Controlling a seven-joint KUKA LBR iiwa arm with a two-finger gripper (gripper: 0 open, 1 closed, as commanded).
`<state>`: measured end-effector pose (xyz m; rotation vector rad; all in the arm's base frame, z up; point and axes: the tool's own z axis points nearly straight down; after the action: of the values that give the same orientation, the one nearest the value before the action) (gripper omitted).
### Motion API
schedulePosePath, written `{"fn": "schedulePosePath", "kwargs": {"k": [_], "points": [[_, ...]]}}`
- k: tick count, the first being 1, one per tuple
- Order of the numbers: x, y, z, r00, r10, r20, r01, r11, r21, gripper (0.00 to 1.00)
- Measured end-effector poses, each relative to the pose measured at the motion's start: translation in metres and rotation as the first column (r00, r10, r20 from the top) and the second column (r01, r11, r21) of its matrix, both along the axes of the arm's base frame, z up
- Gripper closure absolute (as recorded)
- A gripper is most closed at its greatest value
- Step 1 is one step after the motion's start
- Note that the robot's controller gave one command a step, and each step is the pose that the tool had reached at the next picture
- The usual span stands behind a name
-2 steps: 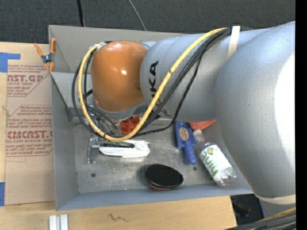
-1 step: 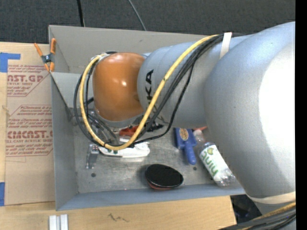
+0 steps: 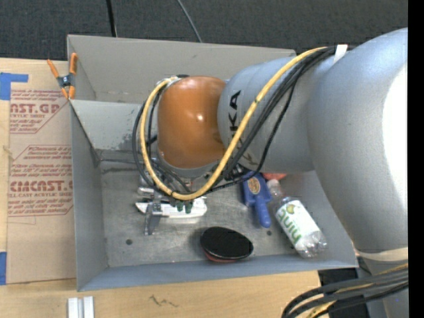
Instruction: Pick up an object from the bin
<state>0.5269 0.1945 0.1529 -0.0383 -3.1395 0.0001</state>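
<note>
Under the orange wrist cover (image 3: 189,121), the gripper (image 3: 154,212) hangs low over the bin (image 3: 119,244) floor, right against a flat white piece with green marks (image 3: 180,208); whether it is spread or closed cannot be told. Near it lies a black round lid (image 3: 226,242). Farther from the gripper, on the same side, are a blue object (image 3: 257,201) and a clear bottle (image 3: 299,226) with a green label.

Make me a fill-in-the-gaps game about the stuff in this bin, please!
1. The round flat disc near the front wall of the bin is ____ on top.
2. The clear bottle wears a ____ label.
3. The gripper hangs over a ____ flat thing with green bits.

Missing words: black; green; white.
</note>
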Motion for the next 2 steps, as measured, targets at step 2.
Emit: {"fn": "schedulePosePath", "kwargs": {"k": [2], "points": [[0.014, -0.02, 0.006, 0.965, 0.264, -0.011, -0.264, 0.965, -0.001, 0.0]]}}
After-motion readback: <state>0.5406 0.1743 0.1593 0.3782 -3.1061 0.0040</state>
